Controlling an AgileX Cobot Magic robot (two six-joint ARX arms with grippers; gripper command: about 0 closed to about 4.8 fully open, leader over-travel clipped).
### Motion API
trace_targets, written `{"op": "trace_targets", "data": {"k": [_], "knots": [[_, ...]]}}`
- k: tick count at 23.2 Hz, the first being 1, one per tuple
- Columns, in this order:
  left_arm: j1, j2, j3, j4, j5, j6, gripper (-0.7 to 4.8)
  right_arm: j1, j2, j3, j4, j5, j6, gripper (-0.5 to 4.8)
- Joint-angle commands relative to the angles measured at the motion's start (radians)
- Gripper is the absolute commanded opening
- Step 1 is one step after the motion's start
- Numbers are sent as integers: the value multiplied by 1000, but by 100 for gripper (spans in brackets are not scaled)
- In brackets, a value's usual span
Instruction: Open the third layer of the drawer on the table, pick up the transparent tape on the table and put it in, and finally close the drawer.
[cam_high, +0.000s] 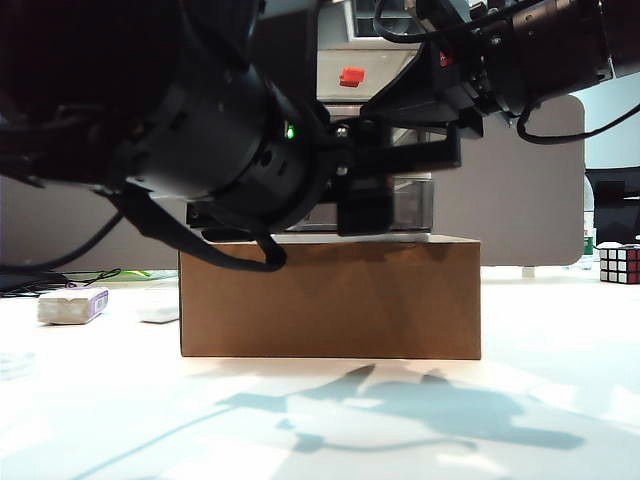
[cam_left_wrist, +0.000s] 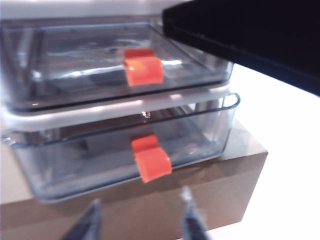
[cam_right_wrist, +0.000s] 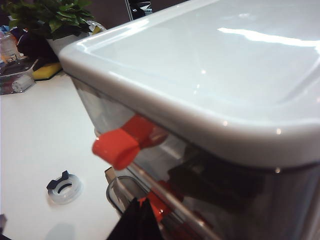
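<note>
Left gripper (cam_left_wrist: 140, 220): its two dark fingertips stand apart with nothing between them, just in front of the lowest handle.
Right gripper (cam_right_wrist: 137, 222): only a dark tip shows, low by the drawer's front; it is closed.
Drawer (cam_left_wrist: 115, 112): one grey see-through unit, sitting on top of the box. The left wrist view shows two trays; the top of the unit is cut off there.
Third layer (cam_left_wrist: 125, 160): the lowest tray, pulled out a little past the frame.
Red-orange handles (cam_left_wrist: 152, 164): two in the left wrist view.
Cardboard box (cam_high: 330, 298): one, brown, on the table (cam_high: 320, 420).
Transparent tape (cam_right_wrist: 64, 190): one small clear ring, lying flat on the table, apart from the drawer.
Rubik's cube (cam_high: 619, 264): one, at the far right edge.
Hidden: in the exterior view the two dark arms cover most of the drawer.
</note>
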Motion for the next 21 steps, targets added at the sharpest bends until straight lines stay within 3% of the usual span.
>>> {"op": "trace_targets", "data": {"k": [1,7,21], "knots": [[48,-1,6,26,123,-29,167,1,-27,5,5,-5,3,-5],[92,0,32,18,183,-39,166,1,-71,5,-13,-4,-5,-5],[102,13,77,-44,179,-40,165,0,-91,5,-13,-4,-5,-5]]}}
